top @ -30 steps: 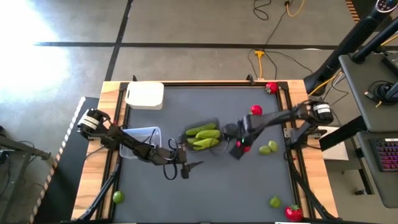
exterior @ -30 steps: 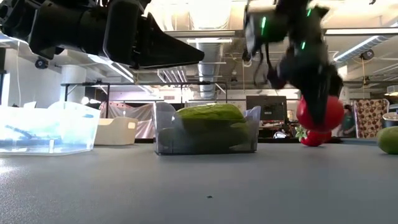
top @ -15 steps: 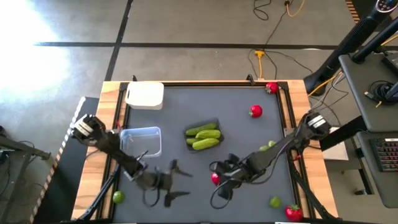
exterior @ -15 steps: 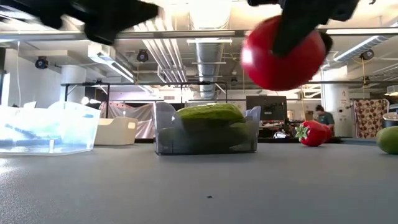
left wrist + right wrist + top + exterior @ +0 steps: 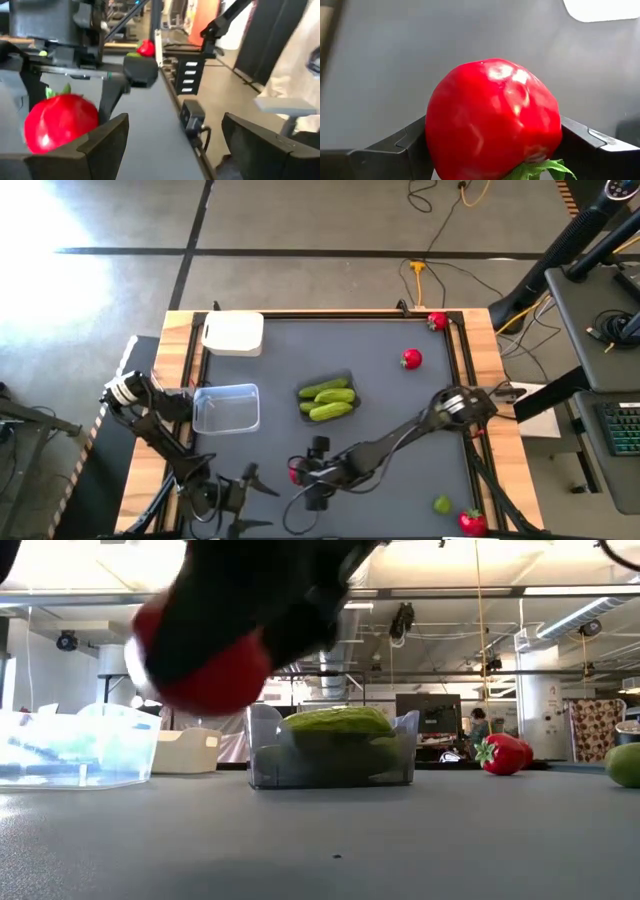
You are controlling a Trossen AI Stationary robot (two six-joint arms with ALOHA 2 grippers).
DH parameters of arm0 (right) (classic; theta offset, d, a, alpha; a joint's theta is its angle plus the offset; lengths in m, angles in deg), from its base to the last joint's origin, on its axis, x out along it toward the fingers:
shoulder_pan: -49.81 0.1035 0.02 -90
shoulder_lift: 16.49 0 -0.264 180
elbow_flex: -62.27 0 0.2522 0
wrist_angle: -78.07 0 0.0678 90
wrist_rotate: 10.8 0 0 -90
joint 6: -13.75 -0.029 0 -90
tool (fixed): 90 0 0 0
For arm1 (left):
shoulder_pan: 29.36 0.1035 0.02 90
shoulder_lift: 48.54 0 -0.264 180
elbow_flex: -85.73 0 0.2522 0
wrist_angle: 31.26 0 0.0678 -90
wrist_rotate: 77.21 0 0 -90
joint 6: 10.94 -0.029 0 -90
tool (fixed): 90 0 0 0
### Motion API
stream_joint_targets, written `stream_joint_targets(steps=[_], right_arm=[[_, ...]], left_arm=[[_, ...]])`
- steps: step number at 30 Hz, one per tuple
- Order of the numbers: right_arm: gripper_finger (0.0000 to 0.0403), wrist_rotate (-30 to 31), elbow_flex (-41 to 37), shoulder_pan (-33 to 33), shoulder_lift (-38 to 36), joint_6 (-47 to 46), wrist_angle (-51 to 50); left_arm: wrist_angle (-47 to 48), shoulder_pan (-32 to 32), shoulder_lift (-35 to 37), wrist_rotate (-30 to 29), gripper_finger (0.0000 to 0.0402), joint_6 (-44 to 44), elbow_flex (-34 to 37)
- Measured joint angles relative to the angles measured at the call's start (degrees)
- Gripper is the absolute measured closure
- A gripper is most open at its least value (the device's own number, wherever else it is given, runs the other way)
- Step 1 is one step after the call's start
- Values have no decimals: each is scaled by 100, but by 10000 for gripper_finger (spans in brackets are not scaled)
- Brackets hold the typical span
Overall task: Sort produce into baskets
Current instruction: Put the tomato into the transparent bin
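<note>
The right gripper [image 5: 303, 476], clamped on a red fruit [image 5: 296, 474], now sits near the bench's front edge, in front of the dark basket of cucumbers [image 5: 326, 400], where a second ago it hung just to the right of that basket. The left gripper [image 5: 245, 498] has pulled back from the basket's left side to the front edge, jaws apart and empty.

Table top [image 5: 400, 420] is looking dark grey, with a pale wood frame [image 5: 175, 370] around it. Tubs — one opaque white [image 5: 233, 334], one clear [image 5: 226, 408], one smoky grey [image 5: 343, 378] showing green cucumbers [image 5: 326, 401] inside. The fruit [image 5: 490, 120] is showing glossy red with a green leafy top; another red one [image 5: 411, 359] is sitting farther back. Lime [image 5: 442, 504] is showing plain green, arms are looking black.
</note>
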Motion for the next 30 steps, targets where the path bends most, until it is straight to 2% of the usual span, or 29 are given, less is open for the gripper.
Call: stream_joint_targets(steps=[7,12,14,19,30], right_arm=[[99,3,1145,-246,928,522,-361],[60,-7,1770,-285,1336,783,-813],[41,-4,1962,-283,1429,794,-977],[21,-3,2253,-280,1512,829,-1298],[19,5,2297,-9,1306,869,-1534]], left_arm=[[358,-5,-2,-439,100,111,28],[549,-5,-2,-480,100,123,42],[792,-9,-2,-669,100,238,42],[1552,22,-7,-1191,100,880,50],[1942,199,-26,-1321,100,1280,50]])
